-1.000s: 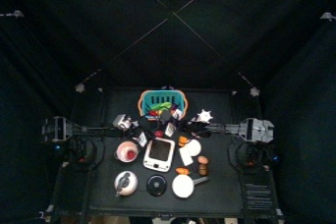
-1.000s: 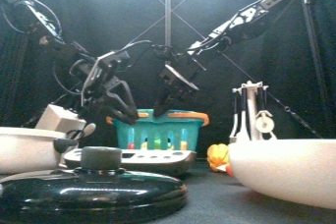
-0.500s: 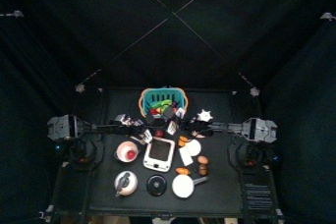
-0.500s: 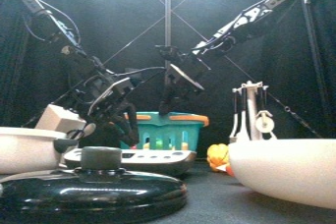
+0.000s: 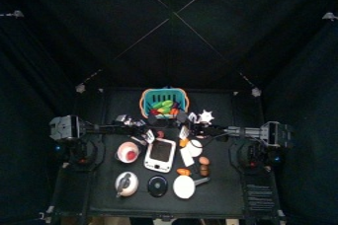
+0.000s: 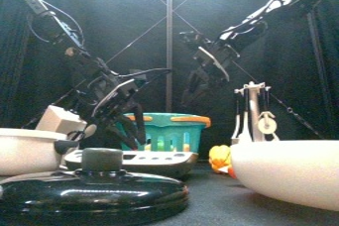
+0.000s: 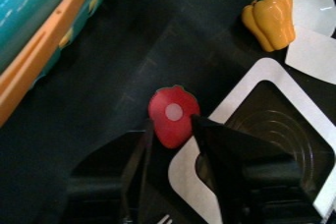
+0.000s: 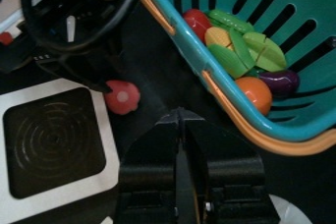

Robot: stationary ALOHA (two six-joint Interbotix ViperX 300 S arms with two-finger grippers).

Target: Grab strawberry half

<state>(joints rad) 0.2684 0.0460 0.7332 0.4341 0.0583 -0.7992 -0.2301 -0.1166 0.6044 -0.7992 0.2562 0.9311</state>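
Red strawberry half lies on the black table, cut face up, a pale spot at its middle. It sits between the teal basket and the white toy stove, close to the stove's edge.

Change: a second ago the left gripper hung higher in the front view with its jaws closer together; now it has come down toward the table and the jaws stand wide apart, holding nothing. Reading: this looks like the approach to the grasp, jaws opened for the berry, not yet closed on it.

Position: in the left wrist view the berry lies just ahead of the fingertips, lined up with the gap between the jaws, not yet between them. Whether a tip touches it, cannot tell.

Right gripper has pulled up and away to the right since a second ago in the front view; it hangs above the table near the basket's rim, jaws nearly together, nothing in them. From its wrist view the berry shows beside the stove.

Yellow pepper lies apart, beyond the stove, near a white plate.
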